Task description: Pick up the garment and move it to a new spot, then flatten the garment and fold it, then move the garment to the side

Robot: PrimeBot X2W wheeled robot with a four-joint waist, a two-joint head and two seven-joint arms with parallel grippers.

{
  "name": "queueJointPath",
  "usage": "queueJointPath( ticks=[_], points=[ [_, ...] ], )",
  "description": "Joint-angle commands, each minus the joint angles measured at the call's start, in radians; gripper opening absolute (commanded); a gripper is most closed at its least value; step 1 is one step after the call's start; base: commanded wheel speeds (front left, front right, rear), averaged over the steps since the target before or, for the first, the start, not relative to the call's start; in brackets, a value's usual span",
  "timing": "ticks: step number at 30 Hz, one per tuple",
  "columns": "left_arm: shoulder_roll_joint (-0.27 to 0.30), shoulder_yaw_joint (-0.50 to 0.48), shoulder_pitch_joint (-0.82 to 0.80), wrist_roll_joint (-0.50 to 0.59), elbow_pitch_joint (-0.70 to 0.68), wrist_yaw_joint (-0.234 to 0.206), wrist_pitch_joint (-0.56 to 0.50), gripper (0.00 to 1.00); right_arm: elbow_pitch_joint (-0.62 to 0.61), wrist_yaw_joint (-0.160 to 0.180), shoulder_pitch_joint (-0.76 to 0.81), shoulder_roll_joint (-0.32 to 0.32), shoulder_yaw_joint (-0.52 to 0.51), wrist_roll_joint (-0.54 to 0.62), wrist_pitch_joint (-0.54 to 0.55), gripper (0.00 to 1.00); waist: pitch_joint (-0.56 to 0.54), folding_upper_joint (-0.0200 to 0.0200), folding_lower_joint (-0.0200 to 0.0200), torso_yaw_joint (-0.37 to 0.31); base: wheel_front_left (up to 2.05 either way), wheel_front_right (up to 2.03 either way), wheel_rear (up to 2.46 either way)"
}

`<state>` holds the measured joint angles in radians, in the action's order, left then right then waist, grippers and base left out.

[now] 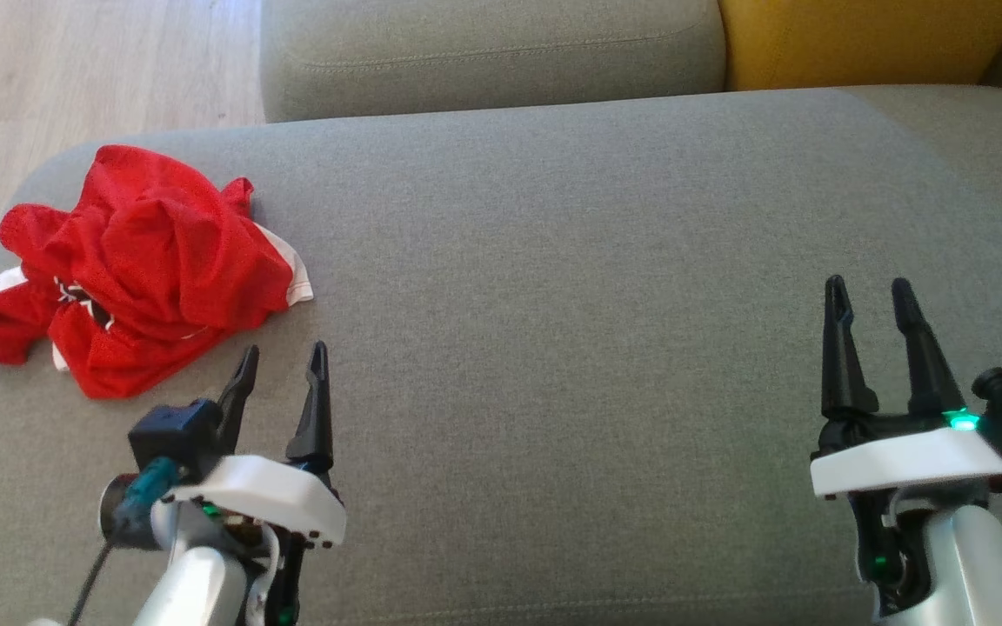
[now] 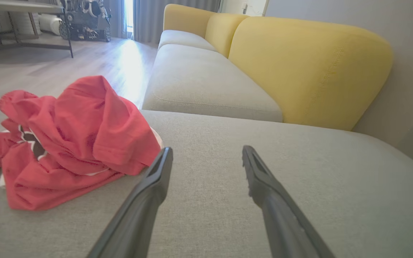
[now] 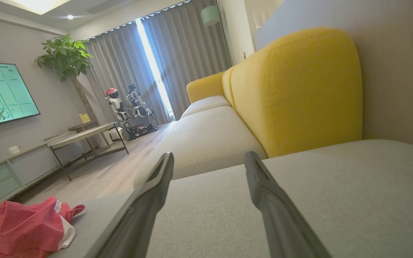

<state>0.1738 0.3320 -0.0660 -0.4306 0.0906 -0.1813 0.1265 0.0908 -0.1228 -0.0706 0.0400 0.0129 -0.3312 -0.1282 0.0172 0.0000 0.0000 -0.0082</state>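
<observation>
The garment [image 1: 140, 265] is a red mesh shirt with white trim, crumpled in a heap at the left end of the grey sofa seat [image 1: 553, 287]. My left gripper [image 1: 283, 356] hovers open just to its right and nearer me, holding nothing. In the left wrist view the garment [image 2: 70, 139] lies left of the open left gripper [image 2: 206, 154], almost touching the left finger. My right gripper [image 1: 868, 291] stands open far off at the right of the seat. Seen from the right wrist, the garment [image 3: 27, 227] is at lower left, well away from the open right gripper [image 3: 209, 157].
A second grey seat cushion [image 1: 492, 52] lies beyond the seat, with a yellow backrest [image 1: 866, 39] at the far right. Wooden floor [image 1: 75, 78] runs past the seat's left edge. A low table [image 3: 84, 138] and another robot [image 3: 131, 111] stand far off in the room.
</observation>
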Motion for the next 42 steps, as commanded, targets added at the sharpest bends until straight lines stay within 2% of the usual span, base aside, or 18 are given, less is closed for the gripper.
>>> queueJointPath(
  ticks=[1, 5, 12, 18, 22, 25, 27, 35, 40, 42],
  points=[
    [0.028, 0.002, -0.063, 0.043, -0.032, -0.035, 0.018, 1.00, -0.051, -0.005, -0.051, 0.007, 0.009, 0.046, -0.017, 1.00, -0.001, 0.0000, 0.0000, 0.000, 0.00, 0.00, 0.00],
    [0.056, 0.061, -0.081, 0.083, -0.025, -0.097, 0.030, 1.00, -0.047, -0.006, -0.048, 0.008, 0.016, 0.118, -0.029, 1.00, -0.004, 0.0000, 0.0000, 0.000, 0.00, 0.00, 0.00],
    [0.089, 0.138, -0.105, 0.133, -0.016, -0.180, 0.051, 1.00, -0.026, -0.006, -0.053, 0.008, 0.034, 0.213, -0.050, 1.00, -0.005, 0.0000, 0.0000, 0.003, 0.00, 0.00, 0.00],
    [0.081, 0.132, -0.103, 0.112, -0.079, -0.235, 0.069, 1.00, -0.030, -0.006, -0.062, 0.008, 0.037, 0.240, -0.068, 1.00, 0.001, 0.0000, 0.0000, 0.007, 0.00, 0.00, 0.00],
    [0.069, 0.112, -0.084, 0.093, -0.102, -0.200, 0.081, 1.00, -0.019, -0.007, -0.063, 0.009, 0.030, 0.249, -0.079, 1.00, 0.000, 0.0000, 0.0000, 0.009, 0.00, 0.00, 0.00],
    [0.039, 0.079, -0.063, 0.075, -0.103, -0.151, 0.090, 1.00, 0.002, -0.007, -0.059, 0.009, 0.035, 0.166, -0.088, 1.00, 0.000, 0.0000, 0.0000, 0.011, 0.00, 0.00, 0.00],
    [0.020, 0.052, -0.048, 0.079, -0.093, -0.118, 0.096, 1.00, 0.014, -0.007, -0.062, 0.009, 0.036, 0.150, -0.094, 1.00, 0.000, 0.0000, 0.0000, 0.011, 0.00, 0.00, 0.00],
    [-0.044, -0.021, -0.027, 0.176, -0.020, -0.013, 0.119, 1.00, 0.044, -0.008, -0.072, 0.010, 0.045, 0.282, -0.118, 1.00, 0.006, 0.0000, 0.0000, 0.010, 0.00, 0.00, 0.00],
    [-0.072, -0.046, -0.026, 0.264, -0.002, 0.022, 0.134, 1.00, 0.059, -0.008, -0.077, 0.010, 0.052, 0.343, -0.132, 1.00, 0.007, 0.0000, 0.0000, 0.009, 0.00, 0.00, 0.00],
    [-0.080, -0.058, -0.024, 0.283, 0.010, 0.029, 0.135, 1.00, 0.069, -0.008, -0.078, 0.010, 0.049, 0.326, -0.134, 1.00, 0.006, 0.0000, 0.0000, 0.008, 0.00, 0.00, 0.00]
  ],
)
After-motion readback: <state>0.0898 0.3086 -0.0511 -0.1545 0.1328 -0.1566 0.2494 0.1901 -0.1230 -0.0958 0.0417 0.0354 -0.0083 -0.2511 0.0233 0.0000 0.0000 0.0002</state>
